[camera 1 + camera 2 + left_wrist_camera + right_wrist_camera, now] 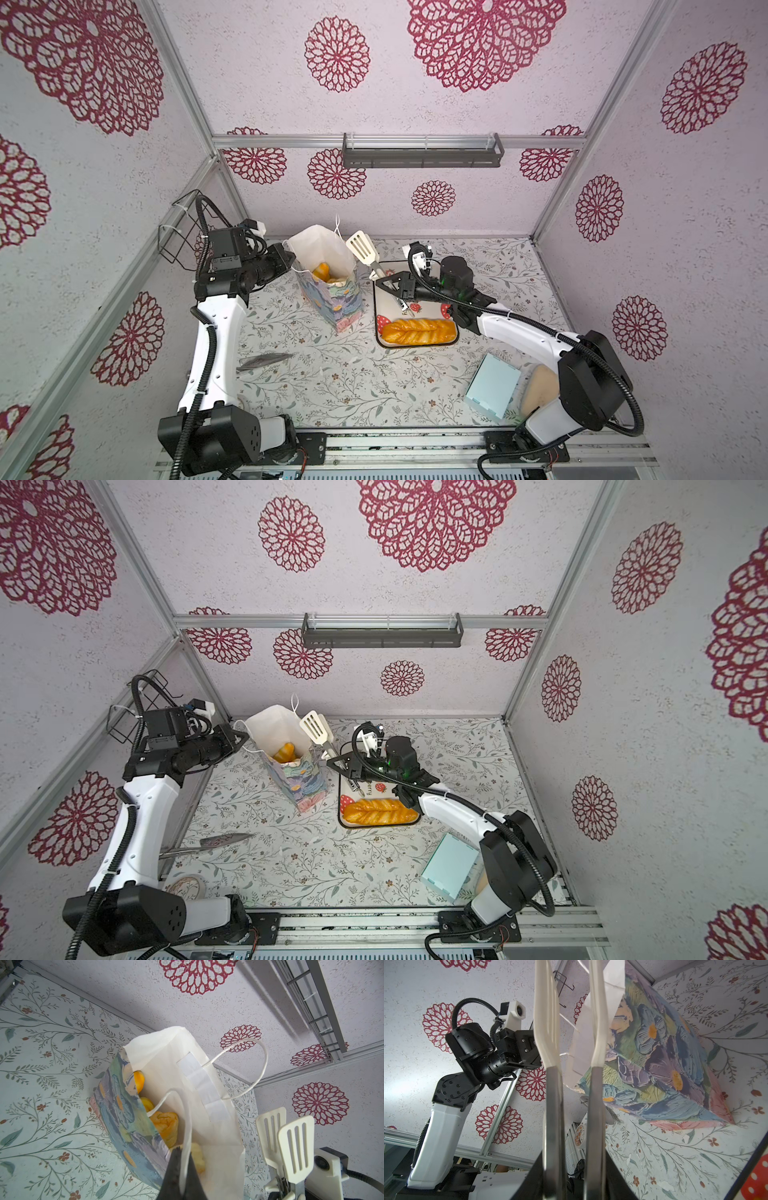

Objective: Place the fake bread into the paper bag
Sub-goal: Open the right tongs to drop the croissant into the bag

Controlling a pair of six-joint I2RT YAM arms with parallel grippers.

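Note:
The paper bag (pixel 332 299) (pixel 299 779) (pixel 128 1105) (pixel 664 1059) stands tilted at the back of the table, mouth open. Golden fake bread (pixel 322 272) (pixel 284 752) (pixel 166 1124) lies inside it. My left gripper (pixel 286 253) (pixel 241 737) (pixel 182 1151) is shut on the bag's white cord handle at its left rim. A long braided loaf (pixel 417 331) (pixel 380 811) lies on a strawberry tray (pixel 415 345) (pixel 374 827). My right gripper (pixel 384 284) (pixel 338 764) (pixel 574 1153) grips white tongs (pixel 362 247) (pixel 316 727) (pixel 295 1147) (pixel 552 1105). Their heads are apart and empty beside the bag's right rim.
A light blue box (pixel 492 384) (pixel 451 864) and a pale beige flat piece (pixel 540 386) lie front right under the right arm. A knife (pixel 266 359) (pixel 216 841) lies front left, with a tape roll (pixel 187 887) nearer. A wire basket (pixel 183 232) hangs on the left wall.

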